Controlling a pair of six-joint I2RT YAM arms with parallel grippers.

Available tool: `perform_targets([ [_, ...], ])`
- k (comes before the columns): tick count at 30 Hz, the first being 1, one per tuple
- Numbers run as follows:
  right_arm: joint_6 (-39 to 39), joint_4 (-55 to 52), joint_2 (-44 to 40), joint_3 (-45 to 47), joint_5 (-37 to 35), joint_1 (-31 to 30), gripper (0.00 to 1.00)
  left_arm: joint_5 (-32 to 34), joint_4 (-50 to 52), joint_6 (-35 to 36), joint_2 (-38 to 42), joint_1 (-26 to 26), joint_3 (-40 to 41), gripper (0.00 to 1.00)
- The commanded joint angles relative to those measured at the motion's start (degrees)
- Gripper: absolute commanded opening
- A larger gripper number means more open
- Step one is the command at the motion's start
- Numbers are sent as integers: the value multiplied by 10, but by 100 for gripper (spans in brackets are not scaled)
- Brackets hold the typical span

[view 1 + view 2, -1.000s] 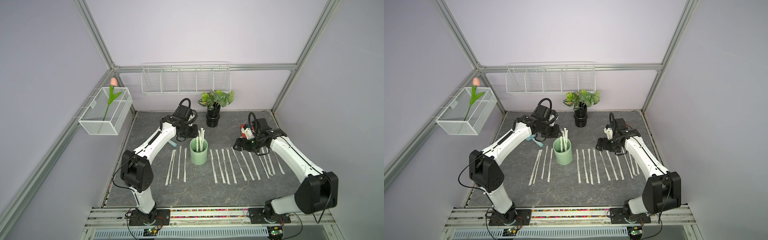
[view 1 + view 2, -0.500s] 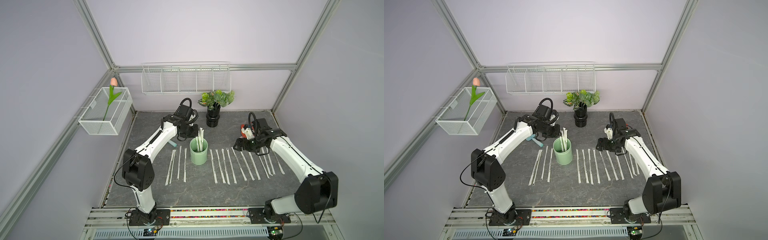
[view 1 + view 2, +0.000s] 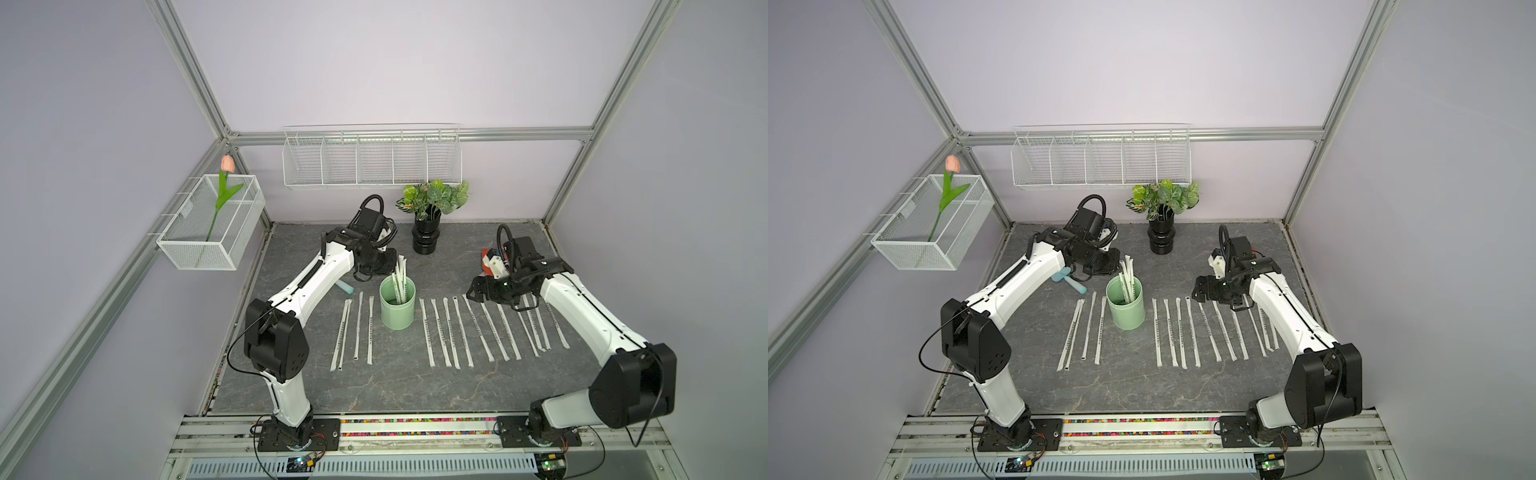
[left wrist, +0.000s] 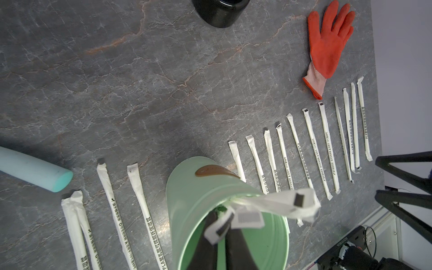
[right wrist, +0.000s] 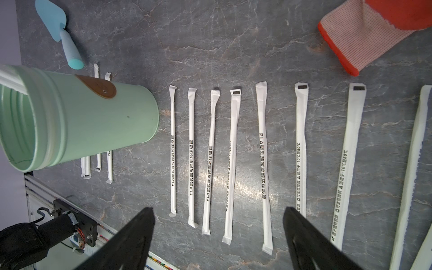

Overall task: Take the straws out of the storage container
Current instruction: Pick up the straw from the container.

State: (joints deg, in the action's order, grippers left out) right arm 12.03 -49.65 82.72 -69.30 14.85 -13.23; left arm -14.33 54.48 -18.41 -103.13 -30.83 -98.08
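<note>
Straws (image 5: pixel 263 163), eleven flat right of storage container (image 5: pixel 93 121), four left, three inside

A teal plastic trowel (image 3: pixel 1069 280) lies near the left gripper (image 3: pixel 382 266), with a black ribbed vase of green leaves (image 3: pixel 424 241) close by. An orange-red work glove (image 4: pixel 327 46) lies near the right gripper (image 5: pixel 217 210).

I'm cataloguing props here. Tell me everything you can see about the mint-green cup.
The cup is a pale mint-green cylinder, seemingly painted metal, with ridges below the rim and a brown tab on its side. It stands upright, open-topped, on the grey stone-look table, between rows of laid-out straws. A few wrapped straws lean inside it. The left gripper is over its mouth, pinching one; rim contact cannot be told.
</note>
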Motion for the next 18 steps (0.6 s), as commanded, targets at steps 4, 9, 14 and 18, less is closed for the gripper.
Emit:
perform_targets([
  [4, 2, -1, -6, -5, 9, -3, 89, 17, 42, 15, 30, -6, -20, 11],
  [9, 2, 1, -6, -7, 11, -3, 89, 30, 60, 18, 40, -7, -24, 11],
  [14, 1, 2, -6, -7, 14, -3, 89, 37, 70, 18, 48, -7, -34, 10],
  [18, 0, 3, -8, -5, 14, -3, 89, 38, 83, 20, 48, -8, -56, 10],
])
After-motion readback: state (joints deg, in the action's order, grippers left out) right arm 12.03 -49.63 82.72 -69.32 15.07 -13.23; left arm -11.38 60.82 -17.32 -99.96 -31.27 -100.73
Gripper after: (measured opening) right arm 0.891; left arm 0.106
